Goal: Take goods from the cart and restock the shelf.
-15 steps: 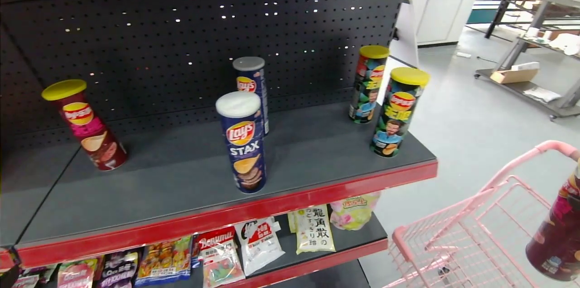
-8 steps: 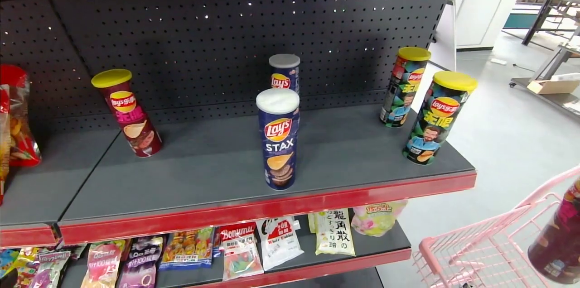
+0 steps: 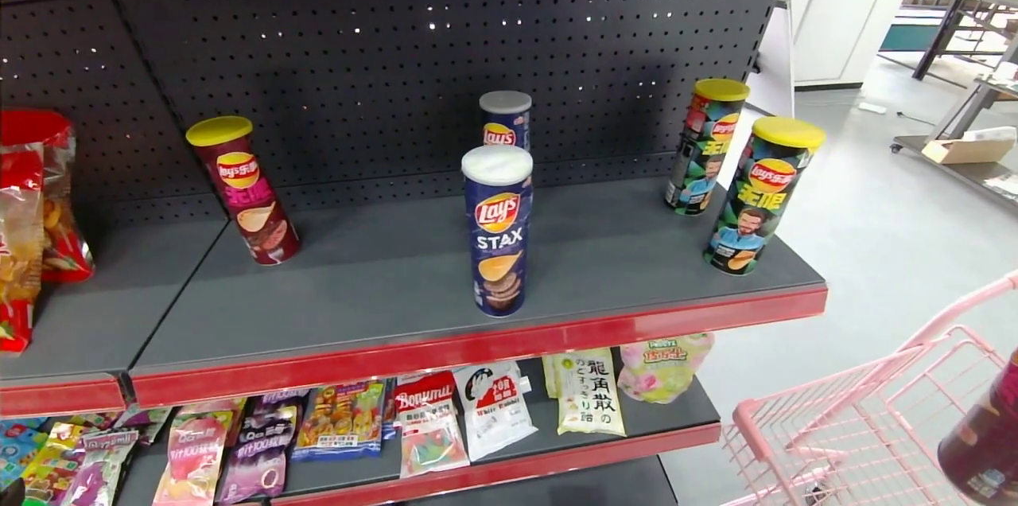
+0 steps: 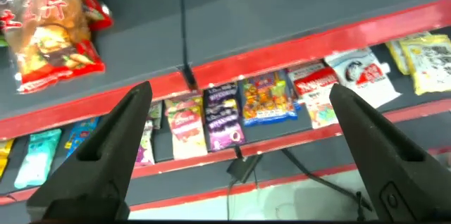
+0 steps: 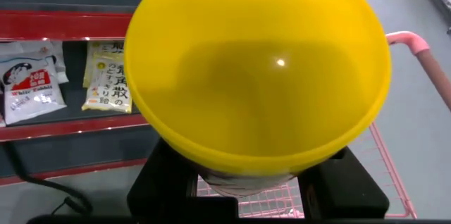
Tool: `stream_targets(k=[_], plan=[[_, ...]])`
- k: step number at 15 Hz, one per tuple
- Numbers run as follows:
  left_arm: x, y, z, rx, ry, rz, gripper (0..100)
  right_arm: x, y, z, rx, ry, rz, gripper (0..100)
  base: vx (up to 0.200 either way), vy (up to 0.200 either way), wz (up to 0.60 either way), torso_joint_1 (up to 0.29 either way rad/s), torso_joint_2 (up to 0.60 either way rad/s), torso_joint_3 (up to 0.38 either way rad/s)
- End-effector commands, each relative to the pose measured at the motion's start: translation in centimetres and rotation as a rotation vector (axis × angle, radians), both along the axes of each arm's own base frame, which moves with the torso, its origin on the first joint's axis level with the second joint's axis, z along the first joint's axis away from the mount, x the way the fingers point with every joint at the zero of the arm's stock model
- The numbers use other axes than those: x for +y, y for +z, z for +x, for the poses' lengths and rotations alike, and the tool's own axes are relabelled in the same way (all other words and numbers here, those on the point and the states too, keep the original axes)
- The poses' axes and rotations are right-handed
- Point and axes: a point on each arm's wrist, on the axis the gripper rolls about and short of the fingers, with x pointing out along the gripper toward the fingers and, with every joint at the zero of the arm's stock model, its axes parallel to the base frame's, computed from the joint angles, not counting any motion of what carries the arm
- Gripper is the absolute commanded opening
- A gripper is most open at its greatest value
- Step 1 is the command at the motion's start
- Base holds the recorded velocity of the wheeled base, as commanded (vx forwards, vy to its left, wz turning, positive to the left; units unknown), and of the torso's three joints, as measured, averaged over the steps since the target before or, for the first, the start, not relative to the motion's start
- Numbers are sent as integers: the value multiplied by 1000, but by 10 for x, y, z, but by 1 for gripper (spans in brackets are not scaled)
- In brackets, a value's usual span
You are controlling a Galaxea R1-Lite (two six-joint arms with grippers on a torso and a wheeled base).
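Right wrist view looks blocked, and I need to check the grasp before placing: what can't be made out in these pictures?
Held can: head view, cut off by the right edge; its top is out of frame.
Right wrist view: the yellow lid hides that can's body.
Rear blue can: head view, lower part hidden behind the front blue can.
Pink cart: head view, its inside is cut off by the bottom edge.

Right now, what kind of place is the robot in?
Probably a shop, or a mock one: a pegboard shelf holding chip cans, snack bags underneath, and a pink shopping cart beside it.
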Motion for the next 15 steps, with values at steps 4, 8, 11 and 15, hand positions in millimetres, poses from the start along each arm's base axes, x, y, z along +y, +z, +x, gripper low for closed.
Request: stream_targets(k=[4,8,11,15], plan=[[0,0,0,-4,2,-2,100,0,0,-1,-6,4,1,0,0,200,0,6,1,5],[0,0,-1,-7,1,-2,100,0,0,-2,-9,4,1,0,0,200,0,4,2,-1],[0,0,-1,-8,1,-2,100,0,-2,-5,-14,7,2,0,0,200,0,2,4,2],[1,0,-3,-15,-1,-4,100,-1,-5,-9,-18,8,2,0,0,200,0,0,2,0]])
